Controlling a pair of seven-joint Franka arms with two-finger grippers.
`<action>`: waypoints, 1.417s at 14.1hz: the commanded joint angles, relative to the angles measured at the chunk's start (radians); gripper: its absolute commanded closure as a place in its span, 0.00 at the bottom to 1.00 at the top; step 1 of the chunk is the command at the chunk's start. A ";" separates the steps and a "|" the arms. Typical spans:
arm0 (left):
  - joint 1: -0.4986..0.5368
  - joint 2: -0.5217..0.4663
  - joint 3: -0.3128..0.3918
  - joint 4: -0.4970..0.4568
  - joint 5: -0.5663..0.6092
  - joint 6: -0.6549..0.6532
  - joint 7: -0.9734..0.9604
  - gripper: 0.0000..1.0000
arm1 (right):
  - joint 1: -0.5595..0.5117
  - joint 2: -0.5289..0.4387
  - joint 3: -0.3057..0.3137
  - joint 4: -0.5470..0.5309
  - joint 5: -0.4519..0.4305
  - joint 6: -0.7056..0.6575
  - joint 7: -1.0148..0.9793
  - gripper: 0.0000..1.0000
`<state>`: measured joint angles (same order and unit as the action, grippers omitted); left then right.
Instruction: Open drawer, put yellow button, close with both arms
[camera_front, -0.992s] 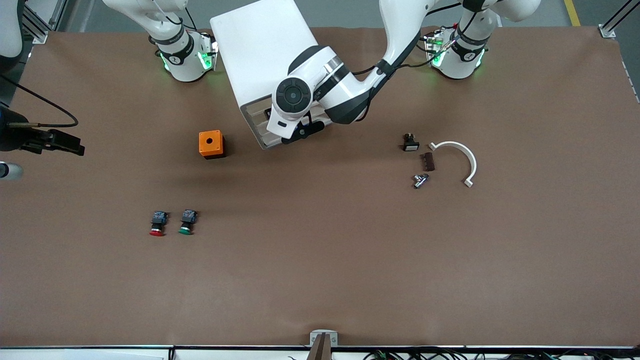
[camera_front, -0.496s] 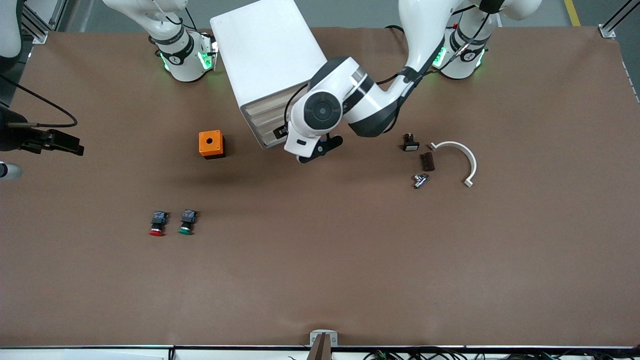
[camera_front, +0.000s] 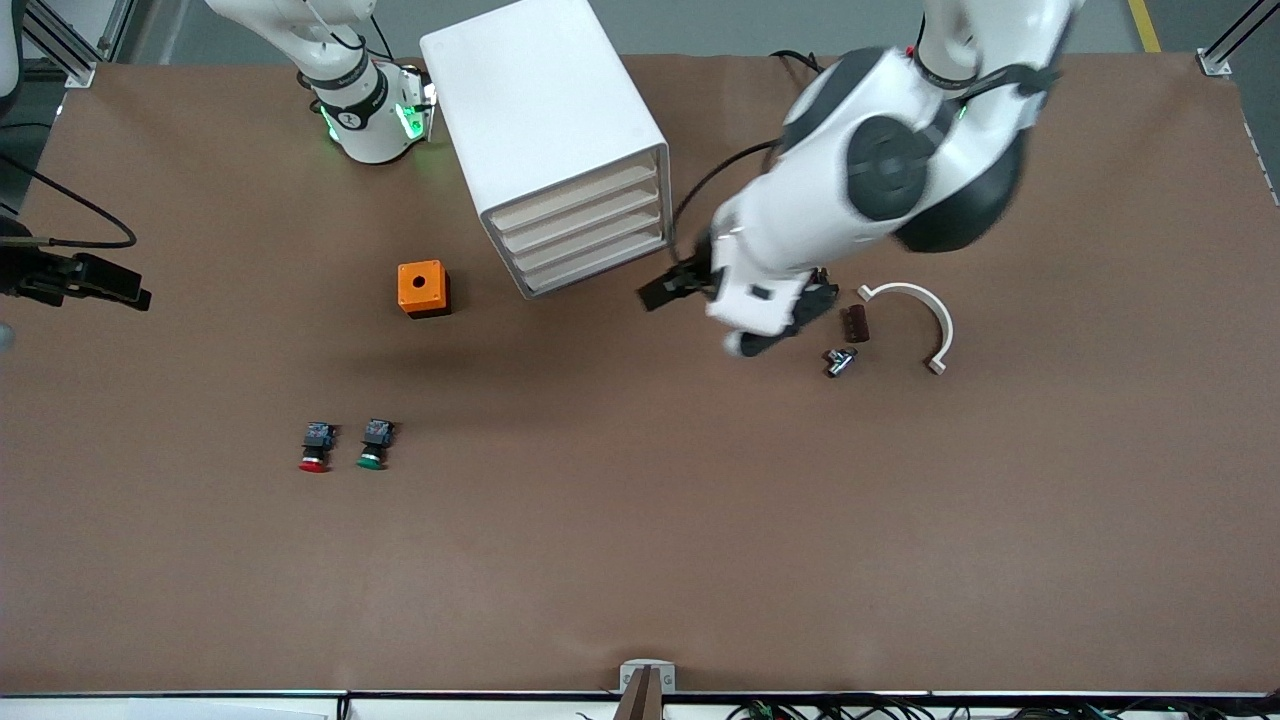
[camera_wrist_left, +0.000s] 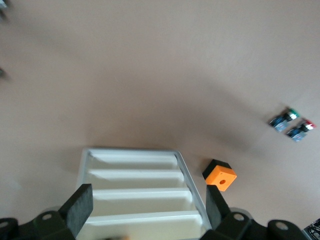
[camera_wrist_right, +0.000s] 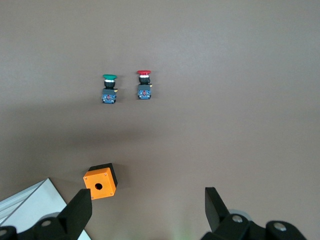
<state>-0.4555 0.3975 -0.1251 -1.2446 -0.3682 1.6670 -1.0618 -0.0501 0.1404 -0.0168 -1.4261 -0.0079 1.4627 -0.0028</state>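
The white cabinet (camera_front: 548, 140) stands at the table's (camera_front: 640, 560) edge by the robot bases, its 4 shallow white drawers flush; the top drawer (camera_front: 578, 196) is shut. The left gripper (camera_front: 700, 285), jaws spread and empty, hangs over the table beside it. The right gripper (camera_front: 95, 283) waits, released, over the right arm's end.

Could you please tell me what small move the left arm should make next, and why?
Probably lift the left gripper away toward its own base. The top drawer of the white plastic cabinet looks shut like the three below it, no yellow button shows on the table, and the open gripper holds nothing. The right gripper waits open at its end.
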 joint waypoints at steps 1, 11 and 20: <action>0.125 -0.130 -0.005 -0.036 0.032 -0.119 0.174 0.01 | -0.017 -0.011 0.014 0.004 0.028 -0.028 0.007 0.00; 0.460 -0.213 -0.010 -0.049 0.233 -0.371 0.728 0.01 | -0.017 -0.113 0.015 -0.034 0.042 -0.111 0.006 0.00; 0.382 -0.360 0.121 -0.372 0.347 -0.230 0.918 0.01 | -0.008 -0.151 0.012 -0.083 0.040 -0.094 0.003 0.00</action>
<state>-0.0538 0.1339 -0.0190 -1.4614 -0.0483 1.3447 -0.1620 -0.0512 0.0268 -0.0102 -1.4687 0.0216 1.3521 -0.0027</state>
